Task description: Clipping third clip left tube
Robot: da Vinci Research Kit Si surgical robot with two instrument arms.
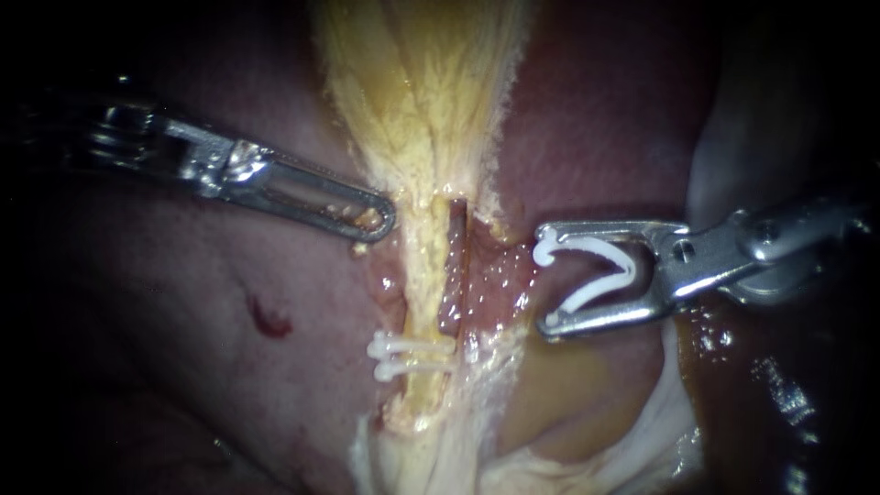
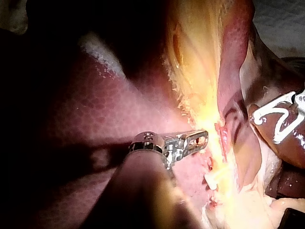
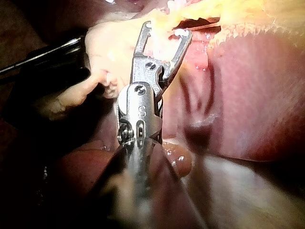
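Silver jaws of the right instrument [image 1: 547, 285] stand wide apart, and each jaw touches one leg of an open white clip [image 1: 600, 275] that sits between them. The mouth of the clip points at the left tube [image 1: 423, 275] but does not touch it. A wet red hollow [image 1: 495, 275] lies between the clip and the tube, so there is open room there. In the right wrist view the same jaws [image 3: 167, 28] are spread just short of the pale tissue ahead of them. The left tube is a thin yellow strand that runs down the middle of the endoscope view. Low on it sit two shut clips [image 1: 394, 346], one just under the other, both wrapped across the tube. Above them a bare stretch of tube shows. On its far side the left instrument [image 1: 376, 218] has its jaws pressed together, and its tip rests on the edge of the yellow tissue beside the tube. The pictures do not show if it pinches any of it. The left wrist view shows that tip [image 2: 200, 139] just beside the strand too. Higher up, the yellow fat [image 1: 422, 82] spreads wide with a rough edge. Dark red liver [image 1: 165, 367] lies all around, with one small red mark [image 1: 269, 321] on it.
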